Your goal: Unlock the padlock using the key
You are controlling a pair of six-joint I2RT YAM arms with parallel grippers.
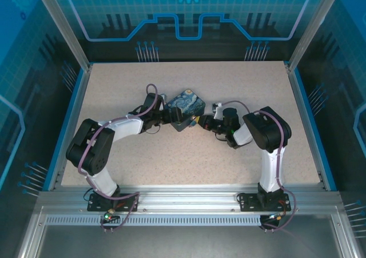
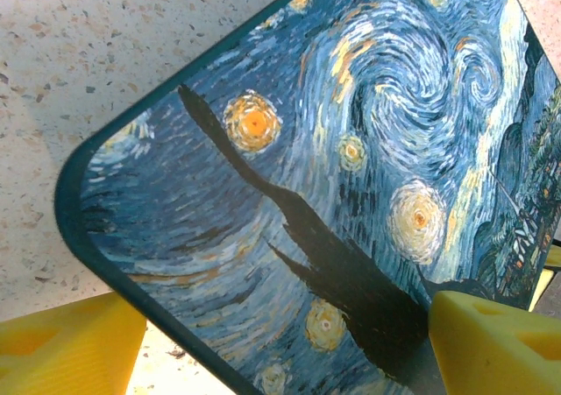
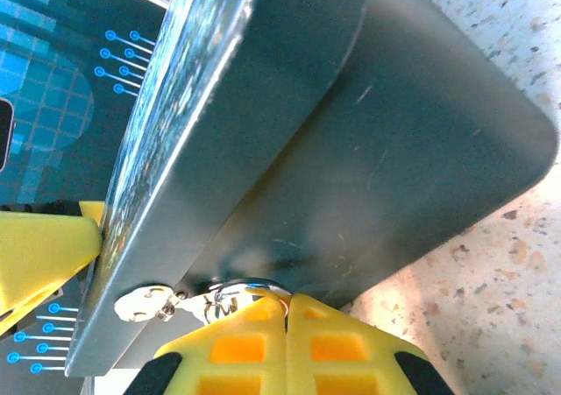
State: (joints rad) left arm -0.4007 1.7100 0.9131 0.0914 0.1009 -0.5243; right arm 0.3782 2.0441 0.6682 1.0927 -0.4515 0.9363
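The padlock (image 3: 238, 290) shows as a thin silvery loop hanging at the small metal hasp (image 3: 145, 306) on the tin's side wall. My right gripper (image 3: 287, 300) is shut, its yellow tips pinched together on that loop; the padlock's body is hidden behind them. In the top view the right gripper (image 1: 199, 122) meets the painted tin (image 1: 186, 102) on its lower-right side. The key is hidden. My left gripper (image 2: 289, 325) stands wide open astride the tin's corner (image 2: 96, 193), one finger (image 2: 495, 342) over the lid and the other (image 2: 61, 347) off its edge. The left gripper (image 1: 173, 116) sits at the tin's left.
The blue-and-yellow swirl-painted tin (image 3: 394, 123) lies at the middle of the speckled table (image 1: 240, 161), turned like a diamond. One of the left gripper's yellow fingers (image 3: 44, 255) touches the lid. Aluminium posts and blue panels fence the table's sides and back.
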